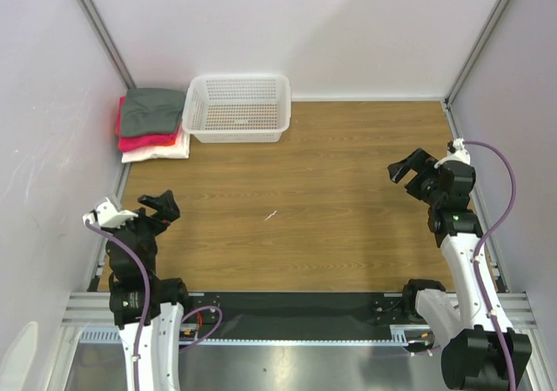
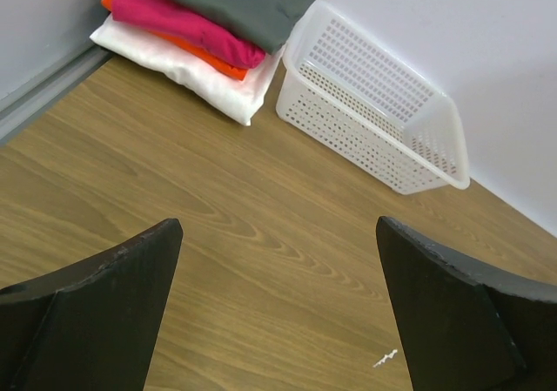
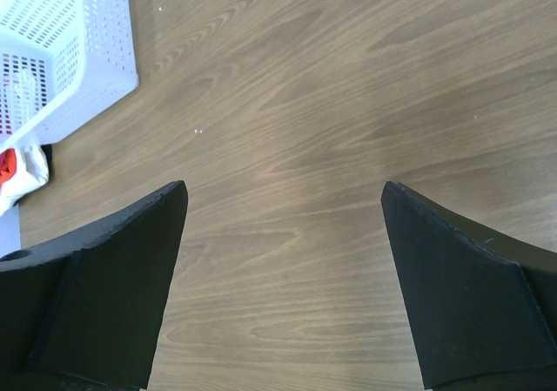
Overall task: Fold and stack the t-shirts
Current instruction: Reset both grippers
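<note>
Resting in the far left corner of the bench (image 1: pixel 331 199), four folded t-shirts (image 1: pixel 152 123) lie in one stack against the side wall, just beside the white mesh basket (image 1: pixel 237 135). The dark grey t-shirt (image 2: pixel 235 3) is on top, with the magenta-pink t-shirt (image 2: pixel 183 21) under it. Next comes a sliver of the orange t-shirt (image 2: pixel 218 60), and the white t-shirt (image 2: pixel 200 82) is at the bottom.

Both arms hover near the front of the bench, well apart from the pile. The left fingers (image 2: pixel 104 304) are spread wide and hold nothing, and the right fingers (image 3: pixel 104 278) are the same, over bare wood.

You should expect this cloth to be light, soft and limp, with no stiffness to keep a fold once it is lifted. The layers will probably slide over one another. If you need to shift a shirt, pinch a folded edge through its full thickness, low and close to the bench, because catching only the top ply would likely pull the fold open. The edges facing the arms look like the easiest reach, since the wall crowds the far side.

No brand, print or writing can be read on the shirts or the basket, and no neck label shows in these views.
</note>
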Robot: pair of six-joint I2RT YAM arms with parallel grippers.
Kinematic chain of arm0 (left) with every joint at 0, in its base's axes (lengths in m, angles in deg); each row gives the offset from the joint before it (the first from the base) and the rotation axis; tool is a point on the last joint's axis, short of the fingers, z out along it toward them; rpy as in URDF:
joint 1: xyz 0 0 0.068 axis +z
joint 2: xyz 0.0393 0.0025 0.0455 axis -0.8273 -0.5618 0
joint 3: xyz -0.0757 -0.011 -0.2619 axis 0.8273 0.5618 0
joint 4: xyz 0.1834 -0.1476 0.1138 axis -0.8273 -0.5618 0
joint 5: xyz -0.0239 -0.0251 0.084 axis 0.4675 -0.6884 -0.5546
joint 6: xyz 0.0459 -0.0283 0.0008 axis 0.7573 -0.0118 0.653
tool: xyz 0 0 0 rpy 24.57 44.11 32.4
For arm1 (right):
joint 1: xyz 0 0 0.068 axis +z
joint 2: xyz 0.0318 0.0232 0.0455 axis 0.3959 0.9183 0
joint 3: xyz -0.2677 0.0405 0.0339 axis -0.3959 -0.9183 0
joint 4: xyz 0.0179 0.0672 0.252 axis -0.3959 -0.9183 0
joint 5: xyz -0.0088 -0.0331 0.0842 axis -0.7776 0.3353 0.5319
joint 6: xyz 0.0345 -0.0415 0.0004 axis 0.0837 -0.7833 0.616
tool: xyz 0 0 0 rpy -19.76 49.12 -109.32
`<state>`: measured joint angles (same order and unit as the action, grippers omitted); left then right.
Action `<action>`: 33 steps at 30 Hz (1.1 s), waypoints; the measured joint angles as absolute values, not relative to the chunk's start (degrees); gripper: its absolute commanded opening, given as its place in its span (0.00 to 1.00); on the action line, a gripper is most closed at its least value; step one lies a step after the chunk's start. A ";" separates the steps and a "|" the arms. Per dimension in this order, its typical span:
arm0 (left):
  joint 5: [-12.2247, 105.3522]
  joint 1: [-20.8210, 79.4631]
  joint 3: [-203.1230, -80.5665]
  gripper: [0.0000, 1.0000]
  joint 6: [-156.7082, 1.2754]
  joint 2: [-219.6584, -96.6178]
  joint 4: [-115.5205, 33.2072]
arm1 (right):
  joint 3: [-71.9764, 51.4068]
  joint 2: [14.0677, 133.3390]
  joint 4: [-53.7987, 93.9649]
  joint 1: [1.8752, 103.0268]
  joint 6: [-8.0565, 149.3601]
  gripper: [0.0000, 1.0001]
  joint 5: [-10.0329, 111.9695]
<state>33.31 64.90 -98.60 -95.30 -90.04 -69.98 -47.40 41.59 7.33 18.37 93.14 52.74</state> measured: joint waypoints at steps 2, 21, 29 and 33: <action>32.74 64.90 -97.90 1.00 -95.59 -89.65 -70.00 | -46.89 41.77 7.33 18.37 93.11 1.00 52.71; 32.26 64.90 -96.33 1.00 -95.17 -89.41 -68.54 | -46.65 45.59 9.83 18.37 93.16 1.00 51.75; 32.43 64.90 -95.81 1.00 -94.54 -89.41 -67.88 | -46.63 46.01 10.05 18.37 93.16 1.00 51.78; 32.46 64.90 -95.65 1.00 -94.52 -89.43 -67.84 | -46.17 46.01 9.91 18.37 93.14 1.00 51.78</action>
